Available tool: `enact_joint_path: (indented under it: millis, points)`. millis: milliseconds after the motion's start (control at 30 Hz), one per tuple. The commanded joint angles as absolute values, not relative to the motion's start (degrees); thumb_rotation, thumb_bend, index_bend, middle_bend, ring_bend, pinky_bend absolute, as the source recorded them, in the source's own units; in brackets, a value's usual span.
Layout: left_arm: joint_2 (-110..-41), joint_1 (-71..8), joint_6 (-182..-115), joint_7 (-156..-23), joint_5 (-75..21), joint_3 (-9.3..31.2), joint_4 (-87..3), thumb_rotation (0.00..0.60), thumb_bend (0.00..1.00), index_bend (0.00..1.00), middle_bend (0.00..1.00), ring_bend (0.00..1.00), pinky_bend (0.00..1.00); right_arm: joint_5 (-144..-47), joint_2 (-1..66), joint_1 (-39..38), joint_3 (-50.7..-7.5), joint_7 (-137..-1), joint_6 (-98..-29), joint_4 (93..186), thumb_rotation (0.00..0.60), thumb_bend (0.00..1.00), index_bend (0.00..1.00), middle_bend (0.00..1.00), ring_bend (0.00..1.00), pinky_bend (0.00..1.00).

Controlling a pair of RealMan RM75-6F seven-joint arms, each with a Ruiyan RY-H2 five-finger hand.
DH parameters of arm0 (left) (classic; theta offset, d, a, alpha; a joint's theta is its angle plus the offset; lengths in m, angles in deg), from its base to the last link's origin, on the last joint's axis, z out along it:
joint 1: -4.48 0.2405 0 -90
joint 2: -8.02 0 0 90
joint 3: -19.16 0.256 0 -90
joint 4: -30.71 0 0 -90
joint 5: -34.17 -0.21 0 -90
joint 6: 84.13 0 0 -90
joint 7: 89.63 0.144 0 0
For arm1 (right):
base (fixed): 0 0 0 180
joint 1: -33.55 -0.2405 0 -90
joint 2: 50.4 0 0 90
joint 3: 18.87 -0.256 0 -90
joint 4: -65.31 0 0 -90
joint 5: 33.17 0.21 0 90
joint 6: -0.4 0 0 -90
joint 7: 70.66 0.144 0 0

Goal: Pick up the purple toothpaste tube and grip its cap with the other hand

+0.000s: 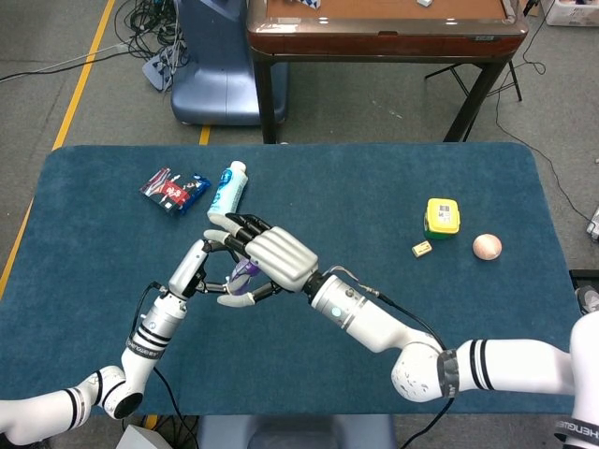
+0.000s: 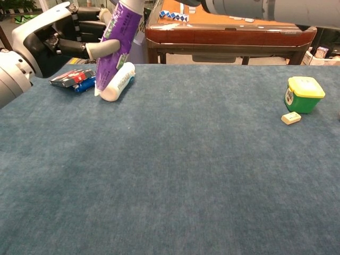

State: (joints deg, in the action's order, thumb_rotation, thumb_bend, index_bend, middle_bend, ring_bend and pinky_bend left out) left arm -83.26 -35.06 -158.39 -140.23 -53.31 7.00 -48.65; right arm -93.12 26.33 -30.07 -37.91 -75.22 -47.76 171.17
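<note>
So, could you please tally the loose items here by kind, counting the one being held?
Tubes or bottles: 2, the purple toothpaste tube and the white bottle
Snack packets: 1, red-and-blue packet
Containers: 1, yellow-lidded green tub
Small blocks: 1, cream block
Balls: 1, pinkish ball
Total: 6

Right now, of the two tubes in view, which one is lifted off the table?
The purple toothpaste tube, held upright in the left hand. The white tube with blue lettering lies on its side on the blue table cloth.
</note>
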Motion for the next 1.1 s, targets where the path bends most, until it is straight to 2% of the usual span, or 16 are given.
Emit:
enact_joint_path:
  millis: [33,433,667,1100]
  points:
    - [-83.21,-35.01,-158.44,-140.14,-53.40,7.09,-48.54,0.600,0.44,0.62,0.72,0.48,0.48,-93.62,25.89,-29.75,-38.04,-74.90,-47.92,171.48,0.166,0.00,0.00,0.00,0.00,0.00]
    - [-79.87,-36.39,-155.11,-136.63,-57.72,11.22,-44.40,0.600,0.44,0.61,0.72,0.47,0.48,-96.38,17.78,-26.04,-38.05,-74.99,-49.60,175.73,0.164,0.00,0.00,0.00,0.00,0.00]
    - [-76.77,-39.23,-147.81,-131.77,-60.68,15.84,-40.70,0.600,0.43,0.57,0.67,0.45,0.47,-96.87,13.18,-22.51,-35.43,-77.76,-51.46,177.50,0.164,0.00,0.00,0.00,0.00,0.00]
    - [-79.24,-41.31,-140.95,-116.91,-61.15,19.68,-32.56,0.600,0.43,0.50,0.58,0.38,0.42,-100.21,9.84,-15.40,-31.21,-74.32,-53.74,175.44,0.164,0.00,0.00,0.00,0.00,0.00]
